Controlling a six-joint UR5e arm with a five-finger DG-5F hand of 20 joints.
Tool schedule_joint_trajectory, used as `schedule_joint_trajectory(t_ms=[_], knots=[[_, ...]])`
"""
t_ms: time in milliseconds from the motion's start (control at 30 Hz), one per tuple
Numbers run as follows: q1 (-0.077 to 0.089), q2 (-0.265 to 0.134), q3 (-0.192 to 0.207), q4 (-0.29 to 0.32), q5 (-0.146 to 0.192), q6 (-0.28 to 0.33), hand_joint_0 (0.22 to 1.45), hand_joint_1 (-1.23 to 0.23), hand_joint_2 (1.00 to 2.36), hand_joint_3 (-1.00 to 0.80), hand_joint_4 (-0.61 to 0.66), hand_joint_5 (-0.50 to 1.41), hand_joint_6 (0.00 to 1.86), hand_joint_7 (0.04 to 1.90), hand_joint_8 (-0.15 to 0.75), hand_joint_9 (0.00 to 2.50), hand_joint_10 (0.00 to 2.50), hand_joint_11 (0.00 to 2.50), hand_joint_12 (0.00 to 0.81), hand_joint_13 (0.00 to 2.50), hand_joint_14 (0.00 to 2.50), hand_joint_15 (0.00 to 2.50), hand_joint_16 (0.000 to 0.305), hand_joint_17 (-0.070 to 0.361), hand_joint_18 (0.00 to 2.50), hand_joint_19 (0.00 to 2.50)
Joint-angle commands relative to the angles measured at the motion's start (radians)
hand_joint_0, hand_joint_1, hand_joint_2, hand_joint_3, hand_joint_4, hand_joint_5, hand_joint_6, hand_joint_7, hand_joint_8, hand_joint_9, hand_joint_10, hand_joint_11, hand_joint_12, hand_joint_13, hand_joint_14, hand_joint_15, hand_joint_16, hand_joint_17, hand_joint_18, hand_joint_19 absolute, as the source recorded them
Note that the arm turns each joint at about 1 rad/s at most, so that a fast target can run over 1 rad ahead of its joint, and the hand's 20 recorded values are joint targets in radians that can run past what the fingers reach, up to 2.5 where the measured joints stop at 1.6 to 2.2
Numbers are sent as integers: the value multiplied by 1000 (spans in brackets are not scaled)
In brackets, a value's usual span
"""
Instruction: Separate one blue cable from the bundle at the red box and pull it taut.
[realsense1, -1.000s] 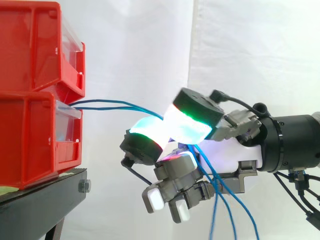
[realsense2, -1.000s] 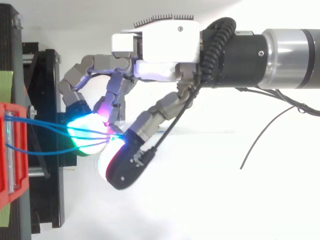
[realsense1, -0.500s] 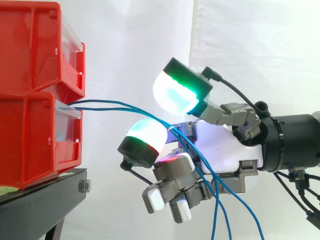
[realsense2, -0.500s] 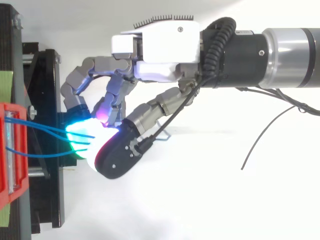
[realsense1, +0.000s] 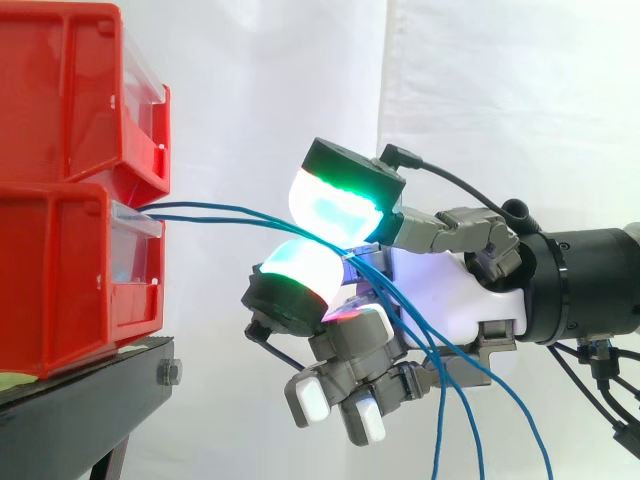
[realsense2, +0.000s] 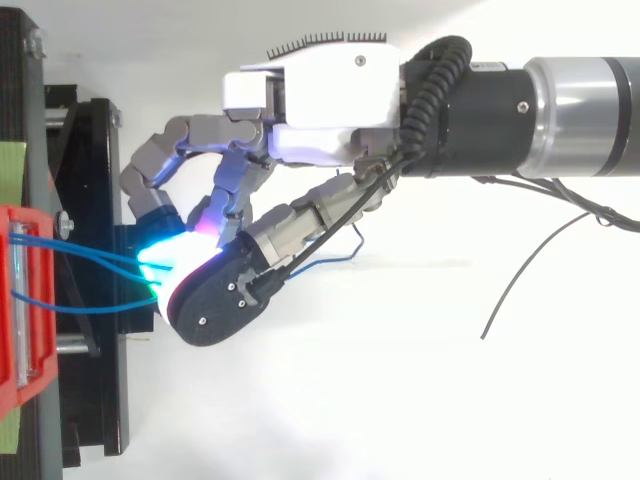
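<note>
The hand (realsense1: 450, 295) pinched several blue cables (realsense1: 215, 212) between its pads (realsense1: 335, 205); they ran straight ahead of its fingertips to the red box (realsense1: 70, 270), sagging, none yet singled out.

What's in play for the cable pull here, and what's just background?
In play: blue cables, the lower red bin they run from, the hand.
Background: upper red bin, black stand, white curtain.

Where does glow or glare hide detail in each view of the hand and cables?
Side view: the glowing fingers of the hand bleach to white where they pinch the blue cables. Top view: cyan glow swallows the cables at the pads, and the white surface below is glared featureless.
</note>
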Motion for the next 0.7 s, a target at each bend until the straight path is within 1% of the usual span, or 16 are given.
schedule_joint_trajectory(t_ms=[0,33,67,100,133,300,400,433,567,633,667], knots=[[1,0,0,-1,0,0,814,-949,1016,-315,-140,-169,919,1409,294,1153,25,1297,374,858,25,677,47,106,816,840],[1,0,2,-1,0,0,829,-957,1015,-335,-149,-169,922,1409,295,1153,24,1298,373,856,26,684,47,106,806,844],[1,0,2,1,-1,0,855,-945,1006,-422,-195,-165,926,1383,288,1163,25,1294,369,859,24,689,46,104,795,851],[1,0,2,-1,-1,0,865,-931,1000,-490,-215,-163,925,1388,289,1168,26,1299,368,861,25,690,46,104,794,852],[1,0,2,-1,-3,0,867,-936,1000,-500,-225,-161,925,1401,281,1173,26,1307,366,865,24,680,46,103,801,843],[1,0,2,-1,-3,0,824,-945,1000,-500,-262,-147,924,1451,269,1198,27,1313,356,888,26,663,45,101,854,762],[1,0,2,-1,-4,0,797,-973,1000,-500,-245,-141,923,1428,263,1199,28,1323,357,891,27,667,45,101,859,741],[-1,0,2,-1,-4,0,787,-989,1000,-500,-248,-138,923,1393,263,1203,28,1315,357,891,26,659,45,100,856,748],[-1,0,2,-1,-3,0,759,-1022,1000,-500,-262,-129,913,1381,251,1201,29,1310,351,888,26,669,44,98,851,749],[-1,0,2,-1,-3,0,734,-1059,1000,-500,-259,-127,915,1319,249,1193,29,1281,350,885,26,667,44,99,849,741],[-1,0,2,1,-1,0,732,-1058,1000,-500,-257,-127,914,1325,248,1192,29,1290,352,884,25,663,44,99,846,741]])
